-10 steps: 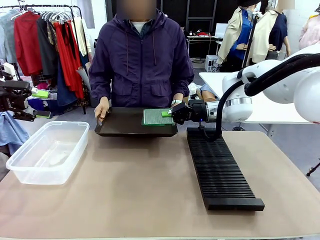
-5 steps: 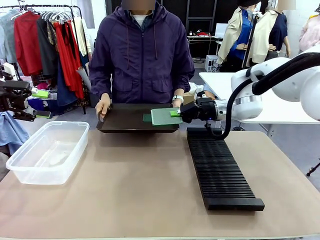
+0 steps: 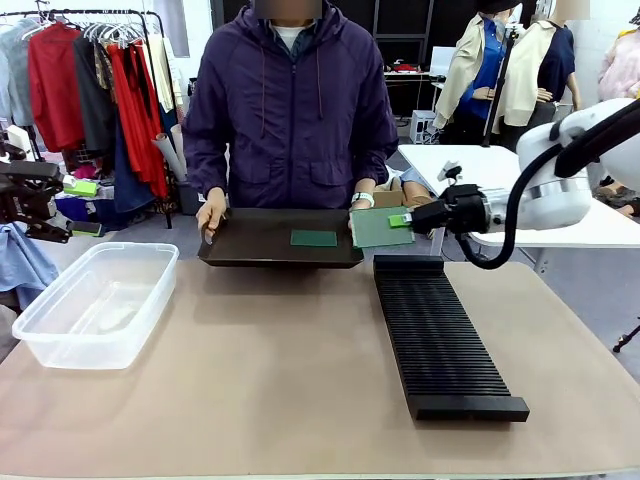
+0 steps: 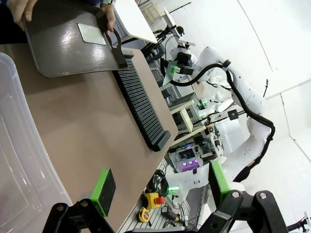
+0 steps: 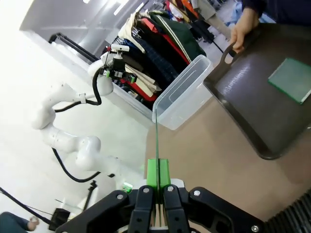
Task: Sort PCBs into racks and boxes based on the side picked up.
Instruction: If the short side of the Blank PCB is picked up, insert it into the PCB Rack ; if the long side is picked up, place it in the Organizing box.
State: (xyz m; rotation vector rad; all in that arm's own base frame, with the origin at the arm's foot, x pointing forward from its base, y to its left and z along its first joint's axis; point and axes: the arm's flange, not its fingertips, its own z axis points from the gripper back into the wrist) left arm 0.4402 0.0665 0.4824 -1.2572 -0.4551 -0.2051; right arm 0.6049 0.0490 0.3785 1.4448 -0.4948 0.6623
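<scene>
The right gripper (image 3: 402, 220) is clamped on one PCB (image 3: 376, 228), held in the air near the far end of the rack (image 3: 440, 335). A second PCB (image 3: 314, 238) is seen on the tray (image 3: 250, 245), left of that end. The left gripper (image 4: 160, 187) is spread open, well left of the rack.

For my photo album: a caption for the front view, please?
Right tool holds a green PCB beside the person's tray, near the black rack.

Clear plastic tub (image 3: 70, 345), glossy dark tray (image 3: 255, 240), ribbed black rack (image 3: 440, 340).
</scene>
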